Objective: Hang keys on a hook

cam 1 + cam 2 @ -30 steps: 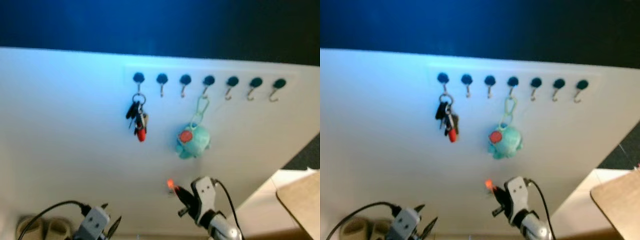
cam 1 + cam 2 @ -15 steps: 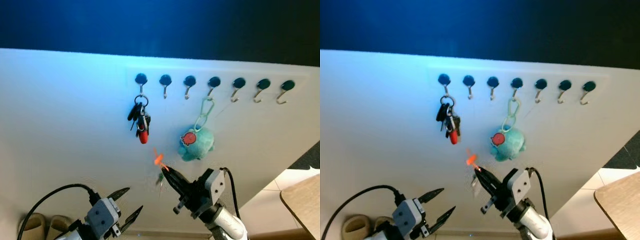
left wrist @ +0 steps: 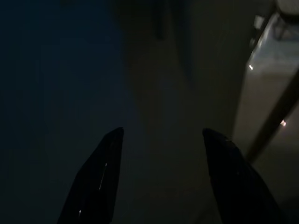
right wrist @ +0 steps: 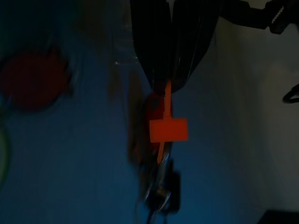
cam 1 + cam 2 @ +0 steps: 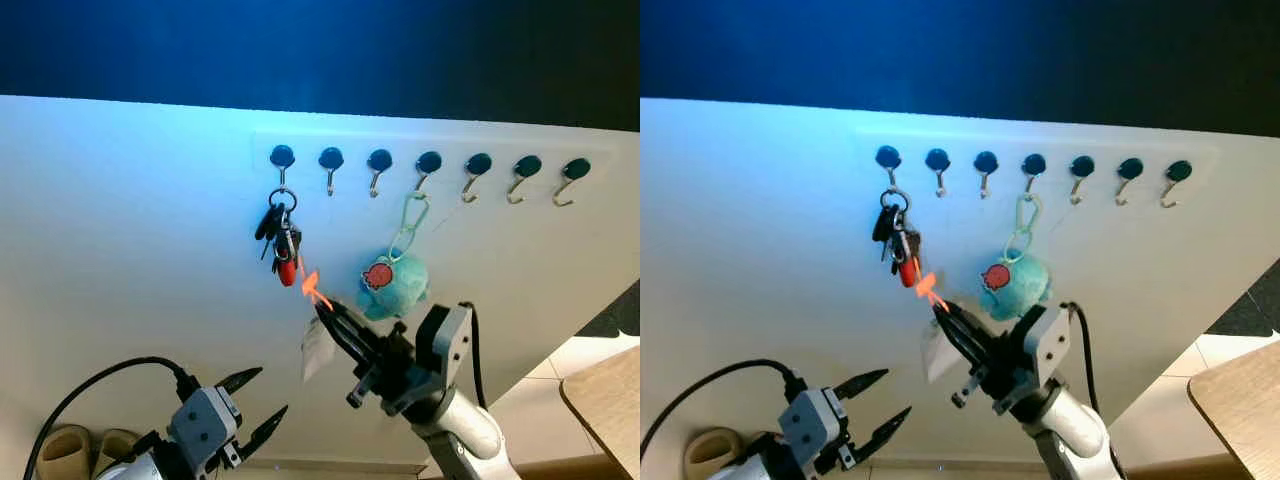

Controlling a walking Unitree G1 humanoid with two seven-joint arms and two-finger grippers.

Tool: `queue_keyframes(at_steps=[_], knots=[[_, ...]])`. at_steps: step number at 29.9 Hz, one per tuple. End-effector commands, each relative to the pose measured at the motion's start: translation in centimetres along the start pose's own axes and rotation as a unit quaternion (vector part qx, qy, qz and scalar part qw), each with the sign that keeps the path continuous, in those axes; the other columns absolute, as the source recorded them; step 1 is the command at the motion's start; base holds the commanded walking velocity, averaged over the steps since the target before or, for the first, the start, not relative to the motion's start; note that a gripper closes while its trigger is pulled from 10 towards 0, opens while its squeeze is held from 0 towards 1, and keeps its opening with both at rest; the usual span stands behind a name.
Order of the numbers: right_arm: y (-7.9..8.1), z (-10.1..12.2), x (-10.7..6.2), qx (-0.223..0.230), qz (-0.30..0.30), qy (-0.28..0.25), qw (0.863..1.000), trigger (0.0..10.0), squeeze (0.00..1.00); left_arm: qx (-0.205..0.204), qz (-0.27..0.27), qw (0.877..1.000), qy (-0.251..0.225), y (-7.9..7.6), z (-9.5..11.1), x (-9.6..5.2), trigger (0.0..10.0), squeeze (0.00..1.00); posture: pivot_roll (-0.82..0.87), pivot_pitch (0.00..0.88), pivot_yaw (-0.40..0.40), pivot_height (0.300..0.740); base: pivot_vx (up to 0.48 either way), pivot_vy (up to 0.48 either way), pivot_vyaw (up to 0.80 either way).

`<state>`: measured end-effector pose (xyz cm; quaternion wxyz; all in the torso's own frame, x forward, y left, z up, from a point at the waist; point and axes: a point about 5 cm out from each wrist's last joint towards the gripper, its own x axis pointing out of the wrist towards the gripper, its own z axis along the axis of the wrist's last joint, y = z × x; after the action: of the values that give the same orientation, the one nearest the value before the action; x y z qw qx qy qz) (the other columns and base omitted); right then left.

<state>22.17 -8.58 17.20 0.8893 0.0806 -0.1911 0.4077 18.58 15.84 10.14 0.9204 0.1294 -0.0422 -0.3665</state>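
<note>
The small orange-tagged key set (image 5: pixel 312 290) is pinched between the closed fingers of the right gripper (image 5: pixel 333 318) and has been raised closer beneath the silver wall hooks (image 5: pixel 331 183). The spread-open left gripper (image 5: pixel 258 403) is held low.

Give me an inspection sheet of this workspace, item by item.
Surface: white wall panel with seven hooks in a row.
Job's things: orange tag with a white label below it, pinched in the right gripper.
Clutter: key bunch on the leftmost hook; teal plush keychain on the fourth.
Grippers: right shut on the tag; left gripper open, low, moving up.
Cables: black cable on the left arm.
Surroundings: slippers on the floor.
</note>
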Motion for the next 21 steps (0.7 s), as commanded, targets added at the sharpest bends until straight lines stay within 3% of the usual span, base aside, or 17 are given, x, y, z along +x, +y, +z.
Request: queue_keyframes(at_steps=[1,2,3,4,8,15,21], knots=[[-0.2,1.6,0.7,0.005,-0.006,-0.031,0.999,10.0,0.0,-0.034,0.03,0.998,-0.049,0.9,2.5,0.8,10.0,0.0,0.05,0.082,-0.055,0.74,0.0,0.0,0.0],[-0.3,2.2,1.0,0.005,-0.008,-0.044,0.999,10.0,0.0,-0.048,0.032,0.996,-0.072,1.2,3.9,1.2,10.0,0.0,0.05,0.082,-0.055,0.74,0.0,0.0,0.0],[-0.3,2.2,1.0,0.005,-0.008,-0.044,0.999,10.0,0.0,-0.048,0.032,0.996,-0.072,1.2,3.9,1.2,10.0,0.0,0.05,0.082,-0.055,0.74,0.0,0.0,0.0],[-0.5,3.1,1.2,0.009,-0.011,-0.063,0.998,10.0,0.0,-0.056,0.001,0.993,-0.108,0.9,6.5,1.8,10.0,0.0,0.05,0.085,-0.056,0.74,0.0,0.0,0.0],[-0.6,3.9,1.4,0.017,-0.015,-0.077,0.997,10.0,0.0,-0.052,-0.029,0.988,-0.141,0.4,8.9,2.3,10.0,0.0,0.05,0.087,-0.055,0.74,0.0,0.0,0.0],[-0.7,5.3,1.7,0.017,-0.018,-0.098,0.995,10.0,0.0,-0.061,-0.041,0.983,-0.17,0.1,11.1,2.5,10.0,0.0,0.05,0.091,-0.053,0.74,0.0,0.0,0.0],[-0.7,6.8,2.2,0.009,-0.017,-0.123,0.992,10.0,0.0,-0.063,-0.062,0.984,-0.157,-0.4,11.9,2.5,10.0,0.0,0.06,0.095,-0.054,0.74,0.0,0.0,0.0]])
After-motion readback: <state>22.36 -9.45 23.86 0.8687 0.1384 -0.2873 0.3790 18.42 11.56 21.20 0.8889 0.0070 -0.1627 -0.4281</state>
